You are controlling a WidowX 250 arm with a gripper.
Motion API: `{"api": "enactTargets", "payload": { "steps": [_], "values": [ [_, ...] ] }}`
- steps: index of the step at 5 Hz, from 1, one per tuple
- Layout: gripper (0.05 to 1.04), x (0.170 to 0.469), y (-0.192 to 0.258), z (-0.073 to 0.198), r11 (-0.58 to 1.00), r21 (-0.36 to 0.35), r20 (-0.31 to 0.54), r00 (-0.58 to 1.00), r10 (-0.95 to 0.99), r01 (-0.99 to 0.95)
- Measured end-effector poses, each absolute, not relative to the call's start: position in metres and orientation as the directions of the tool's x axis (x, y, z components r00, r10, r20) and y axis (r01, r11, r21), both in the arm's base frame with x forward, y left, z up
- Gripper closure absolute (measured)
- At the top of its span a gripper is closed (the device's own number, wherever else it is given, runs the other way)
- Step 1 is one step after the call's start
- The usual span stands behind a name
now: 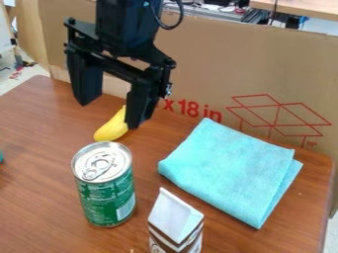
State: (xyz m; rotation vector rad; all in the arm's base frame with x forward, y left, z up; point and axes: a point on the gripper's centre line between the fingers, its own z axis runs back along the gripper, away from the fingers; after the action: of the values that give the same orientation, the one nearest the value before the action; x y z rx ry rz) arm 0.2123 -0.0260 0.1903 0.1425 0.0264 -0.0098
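My black gripper (109, 113) hangs from the top edge at the upper left of the camera view, open, with nothing between its fingers. A yellow object (111, 129), rounded and elongated, lies on the table behind the can, partly hidden by the right finger. The green can (107, 197) with a silver top stands upright in front of it, below the gripper in view. To the right lies a folded turquoise cloth (231, 170). A small white and brown carton (175, 221) stands at the bottom edge, its lower part cut off.
The brown wooden table (33, 173) has a right edge near the cloth. A cardboard panel (218, 64) with red print rises along the table's back edge. A bit of a teal object (1, 156) shows at the left edge.
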Motion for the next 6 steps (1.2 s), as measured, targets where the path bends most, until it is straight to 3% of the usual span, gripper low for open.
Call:
{"api": "enactTargets", "payload": {
  "steps": [1, 3, 4, 6],
  "values": [
    [0.079, 0.210, -0.026, 0.186, 0.989, 0.146, -0.047, 0.999, -0.012, 0.019],
    [0.079, 0.191, 0.049, 0.203, 0.977, 0.186, -0.002, 0.995, 0.103, -0.101],
    [0.079, 0.181, 0.082, 0.194, 0.958, 0.230, 0.009, 0.984, 0.176, -0.173],
    [0.079, 0.179, 0.146, 0.159, 0.949, 0.233, -0.015, 0.975, 0.222, -0.212]
  ]
}}
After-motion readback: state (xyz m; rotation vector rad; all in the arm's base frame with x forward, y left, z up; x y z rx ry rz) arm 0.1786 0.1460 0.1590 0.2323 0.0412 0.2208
